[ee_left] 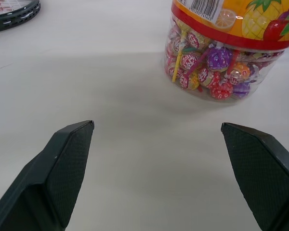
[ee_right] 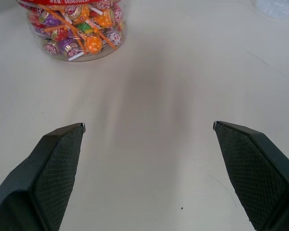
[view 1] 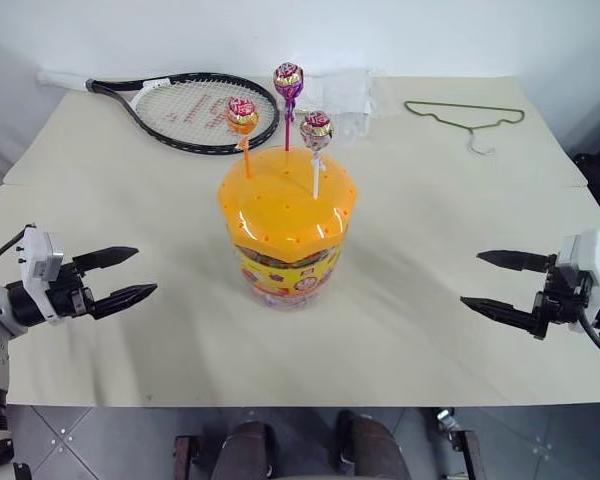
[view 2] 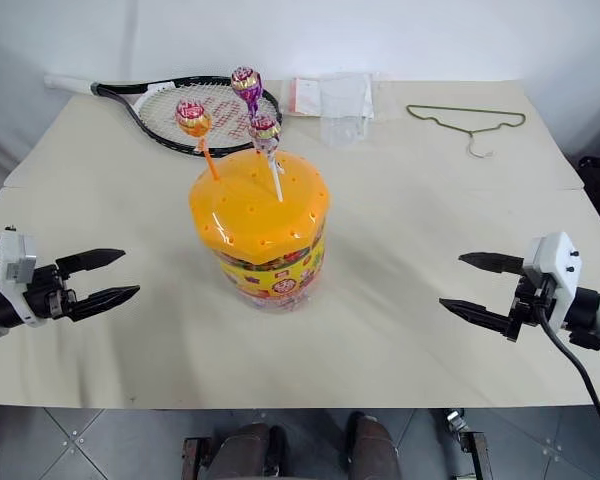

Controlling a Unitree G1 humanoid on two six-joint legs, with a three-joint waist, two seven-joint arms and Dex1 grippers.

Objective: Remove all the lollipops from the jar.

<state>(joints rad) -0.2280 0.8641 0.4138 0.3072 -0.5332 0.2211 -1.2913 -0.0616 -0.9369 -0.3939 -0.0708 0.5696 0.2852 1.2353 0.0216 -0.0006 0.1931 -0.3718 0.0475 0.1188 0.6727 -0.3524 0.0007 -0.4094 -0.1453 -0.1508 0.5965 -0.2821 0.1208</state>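
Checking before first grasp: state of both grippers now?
Left gripper: open, holding nothing.
Right gripper: open, holding nothing.

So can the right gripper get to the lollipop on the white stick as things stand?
Probably yes: the right gripper is open, bare table lies between, and the white-stick lollipop stands nearest that side.

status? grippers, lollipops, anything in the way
Left gripper and right gripper open, empty, either side of the jar. All three lollipops still standing in the lid holes. Racket and hanger behind, not in the way.
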